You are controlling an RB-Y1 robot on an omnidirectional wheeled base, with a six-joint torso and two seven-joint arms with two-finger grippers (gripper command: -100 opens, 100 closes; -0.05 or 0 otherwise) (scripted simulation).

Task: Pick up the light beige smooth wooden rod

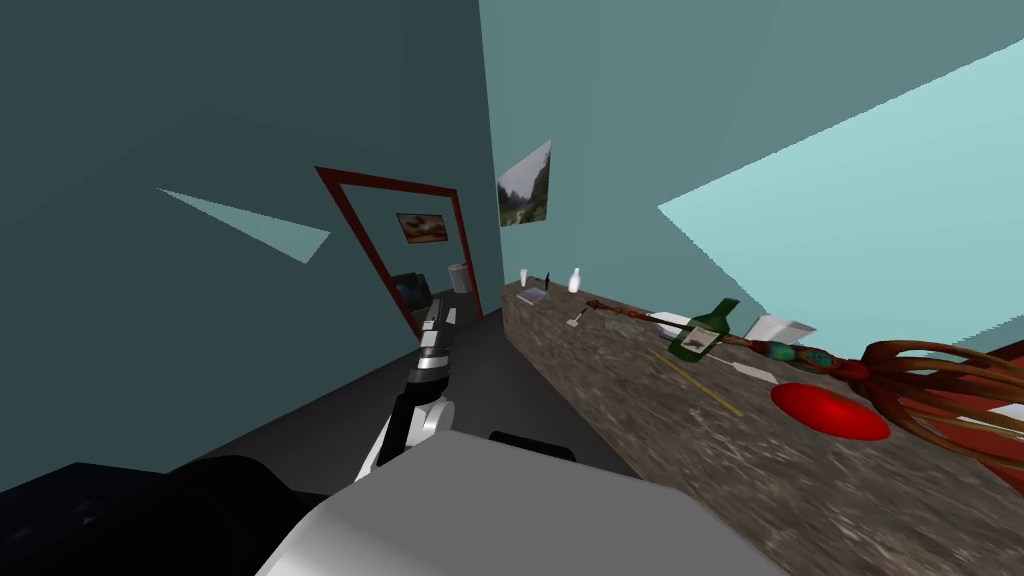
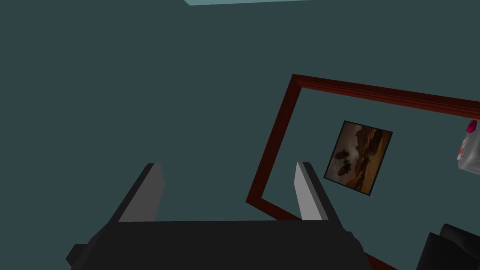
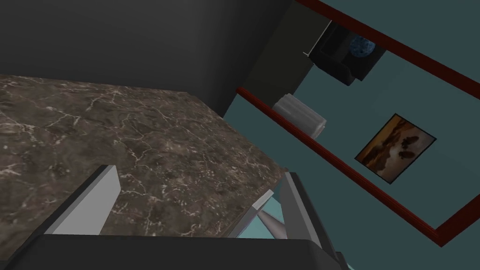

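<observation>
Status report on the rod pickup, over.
Left end effector open; right end effector open. Rod lies on counter, ungrasped. Green bottle close beside it.

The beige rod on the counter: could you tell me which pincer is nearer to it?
Right, probably. The right pincer, open, is close to the marble counter bearing the rod; the left pincer, open, points toward the door frame, away from it.

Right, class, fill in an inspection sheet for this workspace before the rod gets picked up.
Surface: brown marbled counter, long, along the teal wall.
Job's things: thin beige rod lying flat on the counter, no gripper at it.
Clutter: green bottle standing upright, red disc, white bottle at the far end.
Grippers: left gripper open, empty; right gripper open, empty, over the counter's corner.
Cables: nothing seen.
Surroundings: red door frame, landscape picture on the wall.
</observation>
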